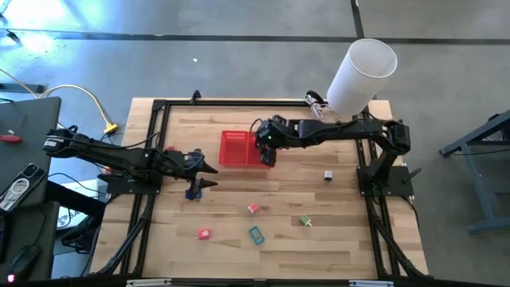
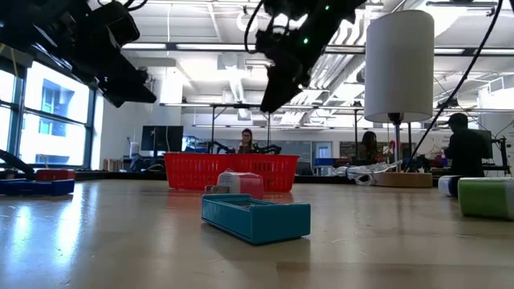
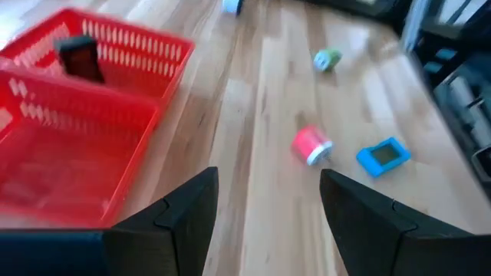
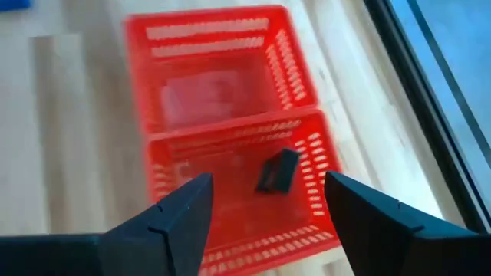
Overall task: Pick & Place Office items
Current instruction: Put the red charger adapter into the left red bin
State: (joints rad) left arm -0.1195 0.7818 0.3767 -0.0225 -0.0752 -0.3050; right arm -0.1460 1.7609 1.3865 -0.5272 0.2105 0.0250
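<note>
**A:** Can you read any brand or label on the items?

**B:** No. Nothing you have here carries writing that can be made out; the teal item point(image 2: 255, 217) close to the low camera shows only a plain side.

**A:** Where is your right arm?

**B:** It reaches from the table's right edge across to the red mesh basket point(image 1: 239, 148), and the right gripper point(image 1: 266, 153) hangs over the basket's right end. From its wrist you see both fingers spread wide with nothing between them. Below them the black item point(image 4: 277, 170) lies tilted inside the nearer of the two compartments; the other compartment looks empty.

**A:** And your left arm?

**B:** It stretches in from the left edge, raised well above the table and slanting downward, with the left gripper point(image 1: 203, 169) just left of the basket and apart from it. Its fingers are also spread, holding nothing. The dark blue item point(image 1: 194, 193) lies on the table just below that gripper in the high view.

**A:** The rest of the items?

**B:** All on the wood, well apart from each other: the red-pink item point(image 1: 204, 233) toward the front, the pale pink item point(image 1: 253, 209) nearer the middle, the green item point(image 1: 305, 221) to the right. A small pale object point(image 1: 327, 175) lies farther right, and the big white cylinder point(image 1: 360, 76) stands at the back right corner.
</note>
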